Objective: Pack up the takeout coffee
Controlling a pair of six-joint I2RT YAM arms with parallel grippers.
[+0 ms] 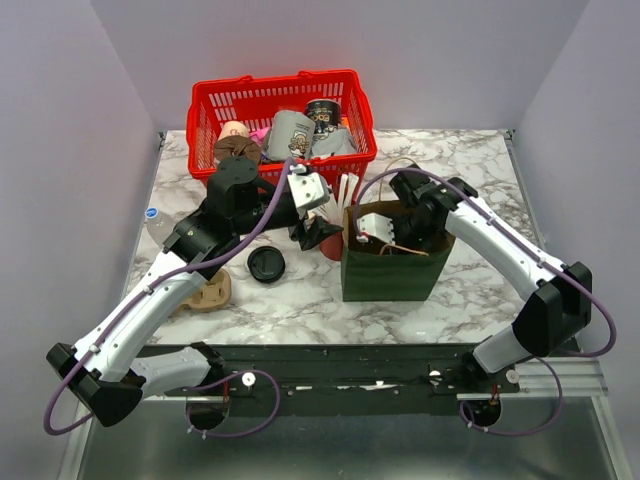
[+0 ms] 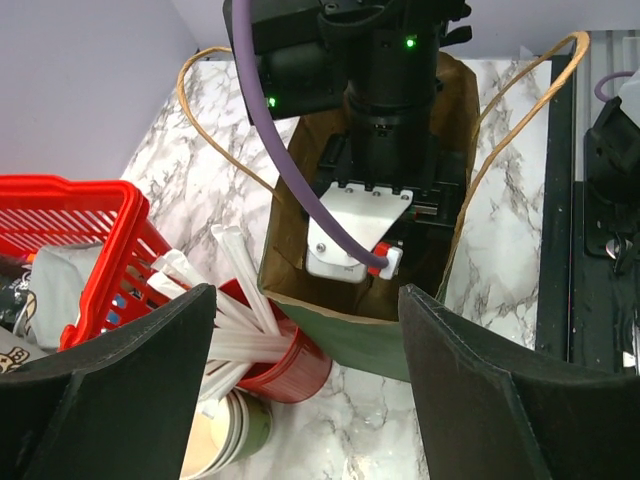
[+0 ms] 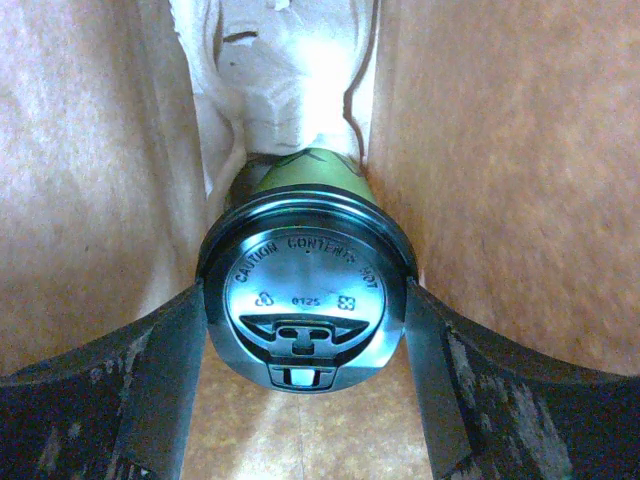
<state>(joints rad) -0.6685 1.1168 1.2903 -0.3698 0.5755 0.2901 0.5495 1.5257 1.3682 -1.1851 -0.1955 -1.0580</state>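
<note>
The takeout coffee (image 3: 305, 300), an olive-green cup with a black lid facing the camera, sits between my right gripper's (image 3: 305, 335) fingers. The fingers press on the lid's two sides. Brown paper walls surround them. In the top view my right gripper (image 1: 385, 232) reaches down into the open green paper bag (image 1: 390, 270), and the cup is hidden there. The left wrist view shows the bag (image 2: 350, 340) with the right arm (image 2: 385, 120) in it. My left gripper (image 2: 305, 400) is open and empty above the table beside the bag, also seen in the top view (image 1: 312, 232).
A red cup of white sticks (image 2: 285, 365) and a stack of lidless green cups (image 2: 225, 440) stand left of the bag. A loose black lid (image 1: 266, 264) lies on the marble. A red basket (image 1: 282, 105) with several items stands at the back.
</note>
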